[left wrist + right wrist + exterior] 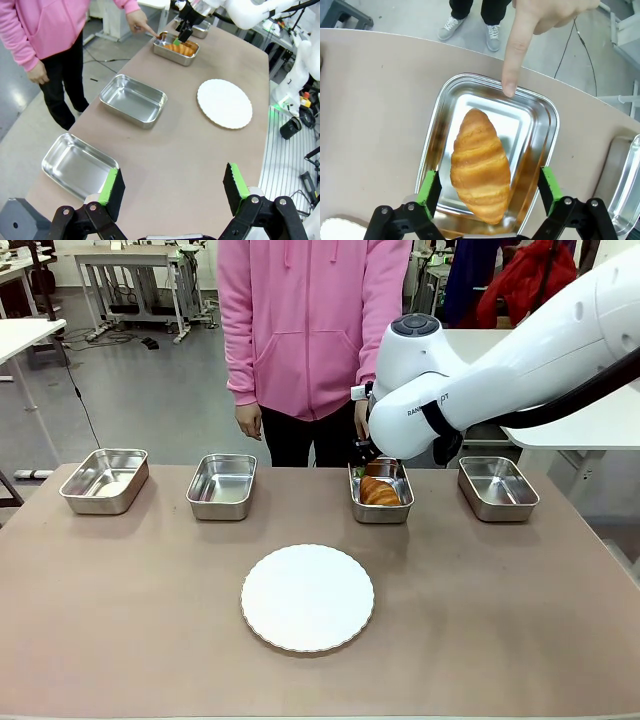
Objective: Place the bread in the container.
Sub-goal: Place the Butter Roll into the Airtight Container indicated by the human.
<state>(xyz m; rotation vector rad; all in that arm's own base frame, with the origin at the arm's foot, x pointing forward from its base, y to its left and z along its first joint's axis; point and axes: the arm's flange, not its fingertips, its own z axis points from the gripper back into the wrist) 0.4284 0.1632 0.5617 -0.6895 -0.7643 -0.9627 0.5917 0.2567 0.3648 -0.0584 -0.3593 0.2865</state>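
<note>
Person's finger point(512, 75) at container point(542, 130) rim

the scene was bright and evenly lit from overhead, with only soft, faint shadows on the table point(120, 620). the steel pans point(222, 485) caught pale glare, and the bread point(480, 165) shone glossy, mirrored warmly in its container point(540, 125). both wrist views bent straight edges toward their borders. everything stayed sharp except the slightly soft background behind the person point(310, 330).
</note>
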